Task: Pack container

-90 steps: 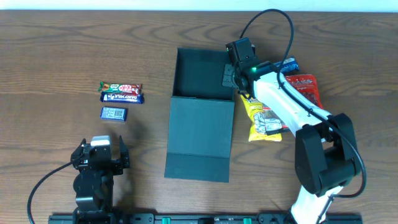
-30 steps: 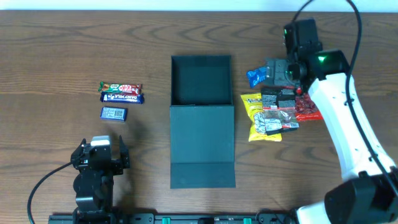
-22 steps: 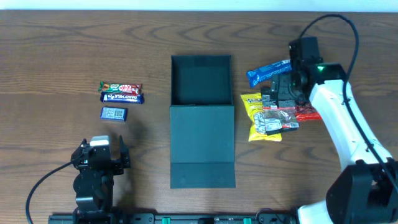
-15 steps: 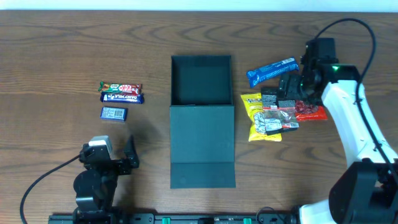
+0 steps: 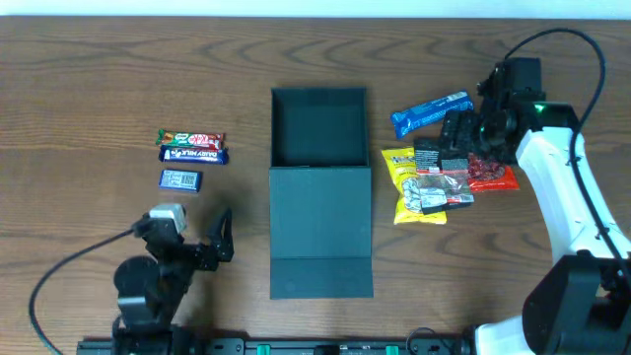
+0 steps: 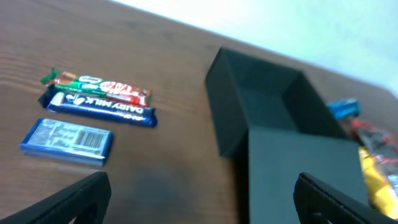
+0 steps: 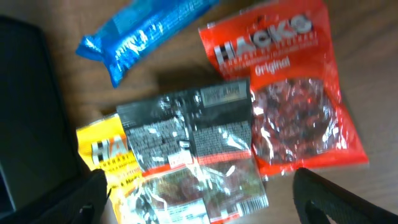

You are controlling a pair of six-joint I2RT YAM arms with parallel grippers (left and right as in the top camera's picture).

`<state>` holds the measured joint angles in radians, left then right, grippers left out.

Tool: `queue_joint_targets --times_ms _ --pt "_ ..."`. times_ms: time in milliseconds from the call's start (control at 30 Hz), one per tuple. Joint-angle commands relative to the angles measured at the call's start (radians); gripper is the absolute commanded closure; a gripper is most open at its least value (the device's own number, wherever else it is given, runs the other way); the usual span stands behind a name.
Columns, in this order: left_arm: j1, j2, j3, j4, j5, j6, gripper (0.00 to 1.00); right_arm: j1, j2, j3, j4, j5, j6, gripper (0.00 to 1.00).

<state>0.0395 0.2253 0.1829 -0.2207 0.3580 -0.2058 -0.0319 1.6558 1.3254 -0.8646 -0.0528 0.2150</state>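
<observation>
The dark teal container [image 5: 317,126] stands open mid-table, its lid flap [image 5: 321,232] lying flat toward the front; it also shows in the left wrist view [image 6: 261,99]. My right gripper [image 5: 455,138] hangs open above a pile of snack packets. A black-and-clear packet [image 7: 186,143] lies below and between its fingers, with a yellow packet [image 7: 102,152], a red Hacks packet [image 7: 292,99] and a blue wrapper [image 7: 146,31] around it. My left gripper [image 5: 219,242] is open and empty near the front left, pointing toward the container.
Left of the container lie a green-and-red bar [image 5: 192,138], a blue Dairy Milk bar [image 5: 194,154] and a small blue packet [image 5: 181,179]. The right arm's cable [image 5: 582,49] loops over the far right of the table.
The left gripper has swung from pointing away to pointing right, toward the container. The right gripper has shifted right over the packets, uncovering the blue wrapper.
</observation>
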Motion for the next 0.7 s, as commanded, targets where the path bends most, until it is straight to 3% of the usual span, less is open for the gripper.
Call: queue_joint_targets --times_ms 0,167,333,667 --pt "0.006 0.169 0.15 0.012 -0.055 0.141 0.04 0.002 0.002 0.0 0.04 -0.004 -0.048 0.06" --pt "0.006 0.538 0.384 -0.091 -0.183 0.26 0.05 0.02 0.027 0.0 0.069 0.006 -0.05 0.14" --pt "0.006 0.798 0.559 -0.092 -0.124 0.259 0.05 0.061 0.093 0.0 0.054 0.023 -0.052 0.15" --pt "0.006 0.967 0.621 0.033 -0.053 0.259 0.05 0.118 0.18 0.0 0.038 0.084 0.017 0.2"
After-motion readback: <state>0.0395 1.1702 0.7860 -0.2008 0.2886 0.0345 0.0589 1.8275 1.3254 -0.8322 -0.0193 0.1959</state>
